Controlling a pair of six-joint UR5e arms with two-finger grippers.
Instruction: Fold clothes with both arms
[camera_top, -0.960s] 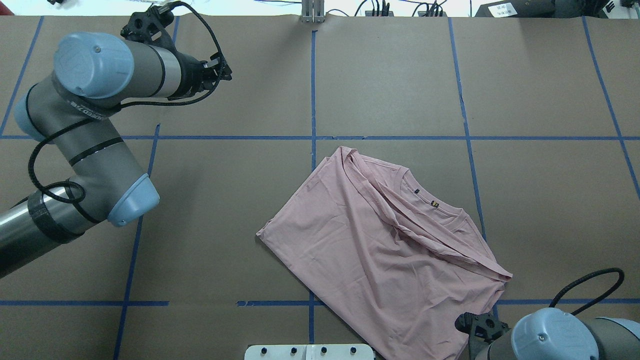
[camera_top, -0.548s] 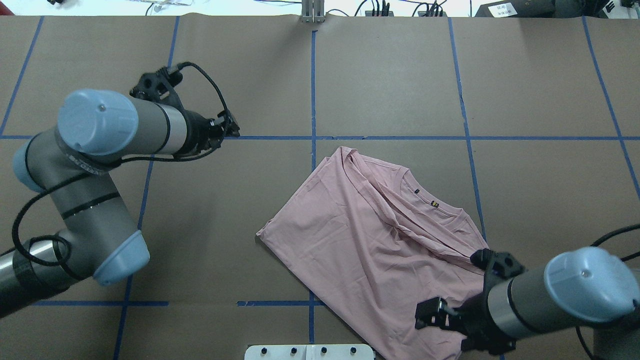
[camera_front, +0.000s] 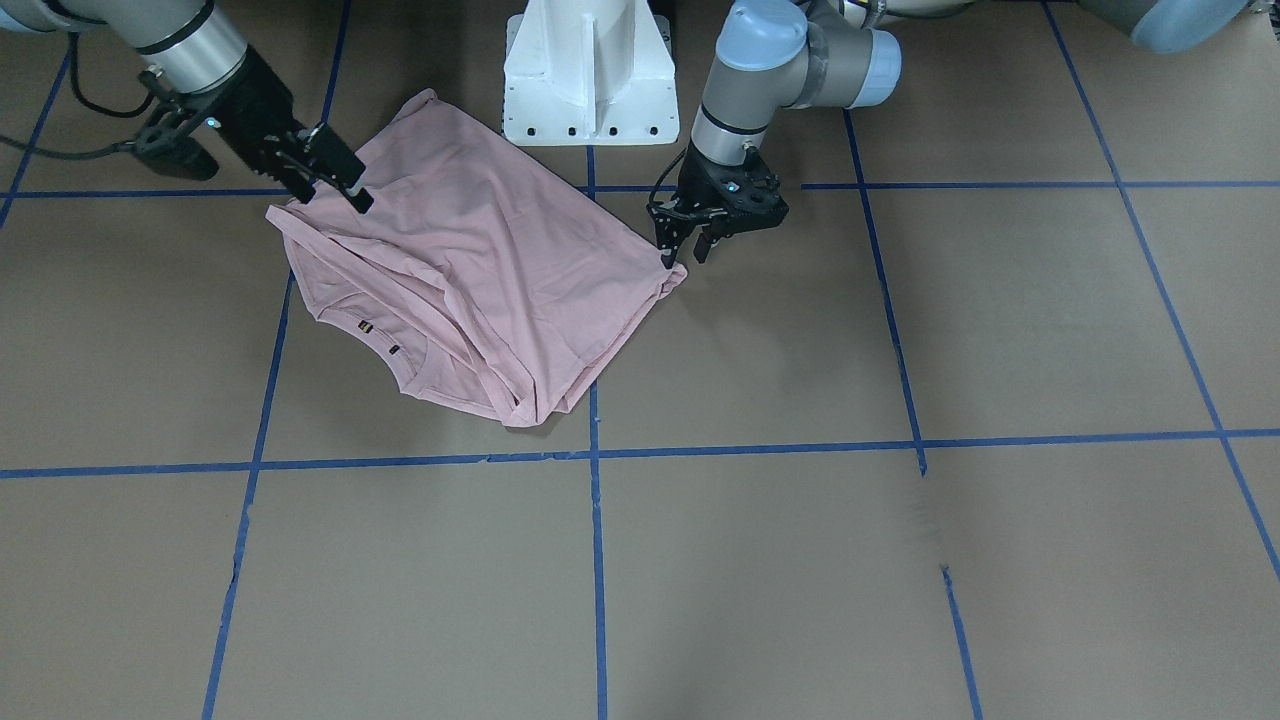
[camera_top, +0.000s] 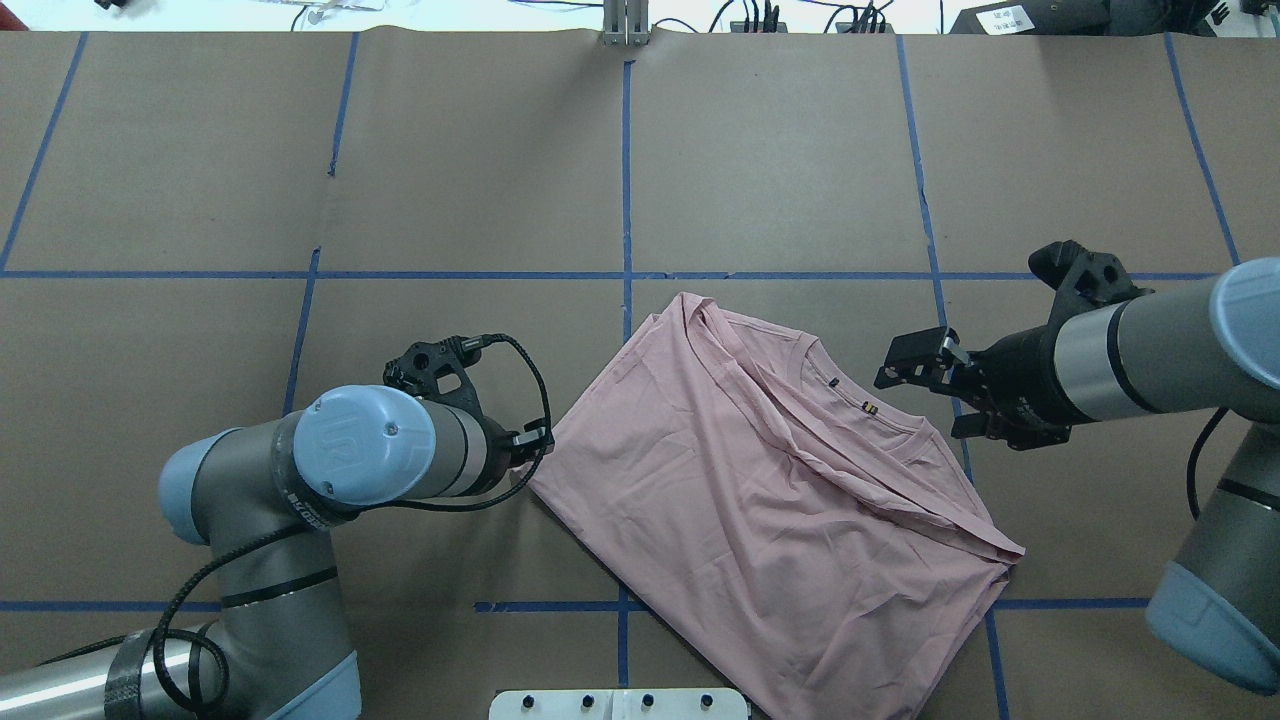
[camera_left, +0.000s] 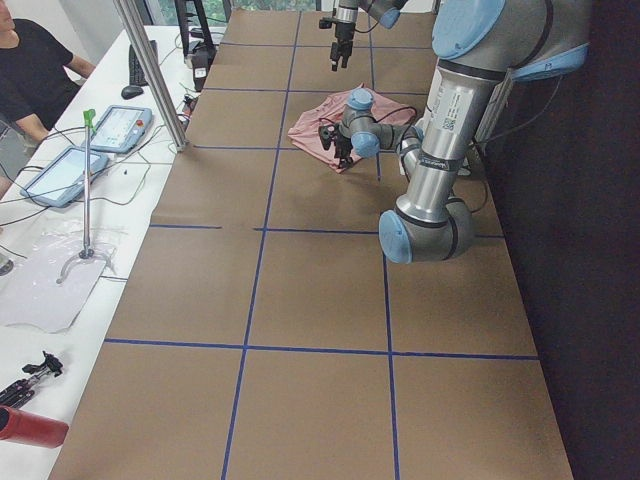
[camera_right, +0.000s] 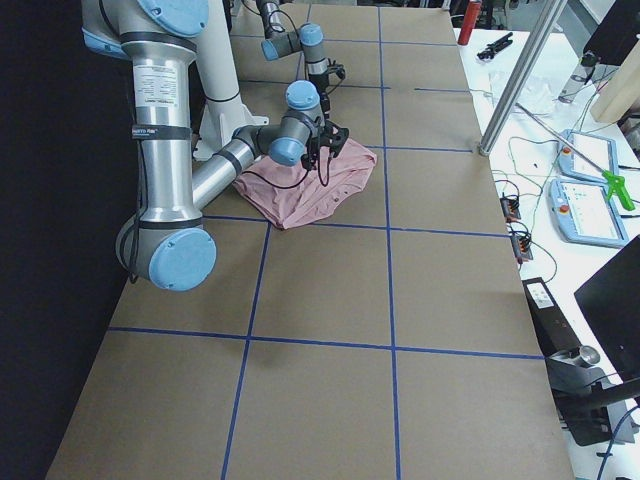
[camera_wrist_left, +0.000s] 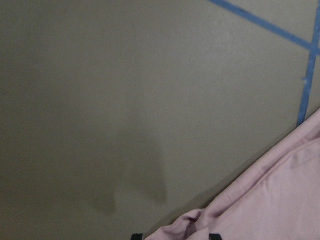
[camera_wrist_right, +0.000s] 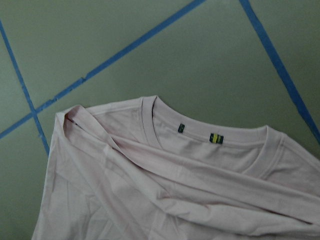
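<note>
I'm watching left pincer (camera_front: 682, 258) standing open, T-shirt (camera_top: 760, 500) corner lying between its tips, ungripped. Right pincer (camera_top: 895, 362) is hovering open, empty, collar (camera_wrist_right: 149, 114) near its tips.

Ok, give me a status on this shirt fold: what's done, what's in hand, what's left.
Done: the T-shirt lies on the table with one side folded across below the collar.
In hand: the left tool is open around a shirt corner; the right tool hovers open near the collar, gripping nothing.
Left: close on the cloth and make the remaining folds; it is not yet a neat packet.
</note>
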